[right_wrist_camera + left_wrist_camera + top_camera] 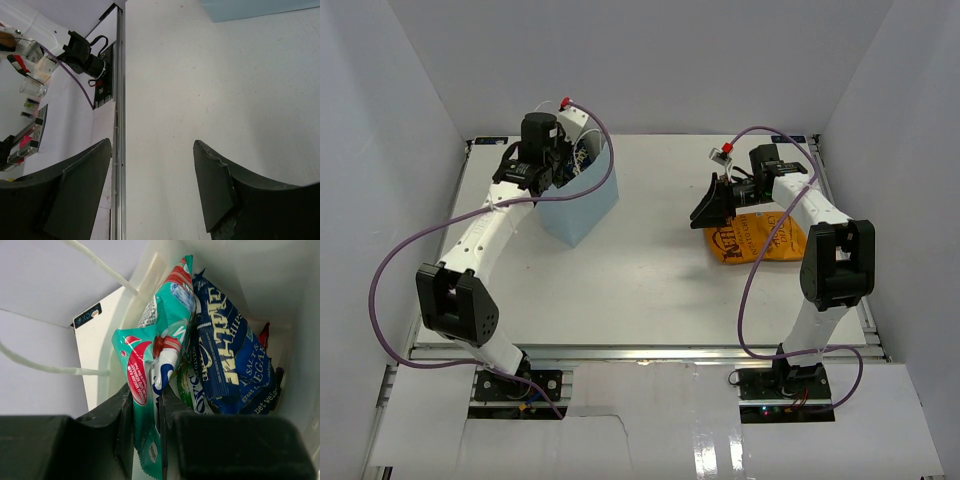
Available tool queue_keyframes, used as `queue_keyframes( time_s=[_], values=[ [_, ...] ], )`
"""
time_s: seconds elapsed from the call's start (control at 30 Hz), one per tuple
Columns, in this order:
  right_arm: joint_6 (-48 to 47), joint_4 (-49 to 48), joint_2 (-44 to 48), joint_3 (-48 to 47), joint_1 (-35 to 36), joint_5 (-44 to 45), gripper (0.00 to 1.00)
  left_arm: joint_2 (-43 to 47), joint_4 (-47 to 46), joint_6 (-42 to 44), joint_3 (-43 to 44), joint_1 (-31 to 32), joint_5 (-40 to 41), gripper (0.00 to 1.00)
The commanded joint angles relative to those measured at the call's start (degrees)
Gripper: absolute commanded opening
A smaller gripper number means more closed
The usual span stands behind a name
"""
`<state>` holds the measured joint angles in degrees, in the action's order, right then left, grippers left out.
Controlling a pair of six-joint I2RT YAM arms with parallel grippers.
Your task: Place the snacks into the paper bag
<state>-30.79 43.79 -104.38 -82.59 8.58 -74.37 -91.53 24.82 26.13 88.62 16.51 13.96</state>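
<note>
The pale blue paper bag (585,205) stands upright at the back left. My left gripper (558,172) reaches down into its mouth. In the left wrist view my left gripper (145,390) is shut on the small teal bag (160,335), held inside the bag's white inner wall (125,315). The blue crisp bag (225,350) and the green-yellow candy bag (192,387) stand in the bag beside it. The large orange crisp bag (765,245) lies on the table at the right. My right gripper (712,208) hovers open and empty just left of it; its jaws (152,145) frame bare table.
In the left wrist view, one of the bag's thin white loop handles (50,367) shows to the left of my left fingers. A corner of the pale blue bag (250,7) shows at the top of the right wrist view. White walls close the table on three sides.
</note>
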Motion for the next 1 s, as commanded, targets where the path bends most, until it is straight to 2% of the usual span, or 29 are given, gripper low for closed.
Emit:
queue_keyframes(
  time_s=[0.0,0.13,0.17,0.23,0.27,0.4,0.5,0.67,0.77,0.87,0.9,0.97],
  values=[
    [-1.56,1.12,2.25,0.32,-0.41,-2.01,0.73,3.02,-2.58,-0.02,-1.6,0.01,-0.86,0.22],
    [-1.65,1.74,1.99,-0.73,-0.41,-1.83,0.73,3.64,-2.5,-1.6,-3.45,0.1,-1.39,0.41],
    [-1.91,2.0,1.81,-0.99,-0.41,-1.66,0.73,3.98,-2.49,-1.78,-3.8,0.01,-1.47,0.53],
    [-2.17,2.96,1.55,-1.79,-0.41,-1.57,0.73,4.42,-2.58,-2.57,-4.68,0.01,-1.56,0.67],
    [-2.87,3.4,1.46,-2.05,-0.41,-1.31,0.73,4.69,-2.5,-3.27,-4.77,0.1,-1.74,0.78],
    [-4.02,4.98,1.55,-3.19,-0.41,-0.43,0.73,5.74,-2.32,-6.44,-2.49,0.01,-3.32,0.92],
    [-6.56,7.62,1.37,-4.95,-0.41,0.63,0.73,6.36,-1.53,-9.16,1.37,0.1,-5.77,0.93],
    [-13.32,16.3,0.23,-12.05,-0.41,5.88,0.73,8.64,0.49,-14.96,6.82,0.01,-9.46,0.88],
    [-17.63,18.08,1.01,-15.57,-0.41,11.85,0.73,12.76,0.84,-18.83,6.22,0.01,-10.35,0.88],
    [-23.6,17.65,3.29,-15.5,-0.41,18.44,0.74,18.47,1.02,-22.87,4.29,0.01,-10.61,0.92],
    [-24.14,14.25,5.65,-13.32,-0.41,20.38,0.76,20.14,1.11,-24.1,2.11,0.01,-11.05,0.93],
    [-22.14,8.19,9.17,-9.28,-0.41,28.69,0.92,25.83,1.2,-29.8,-1.15,0.01,-11.84,0.98]
  ],
)
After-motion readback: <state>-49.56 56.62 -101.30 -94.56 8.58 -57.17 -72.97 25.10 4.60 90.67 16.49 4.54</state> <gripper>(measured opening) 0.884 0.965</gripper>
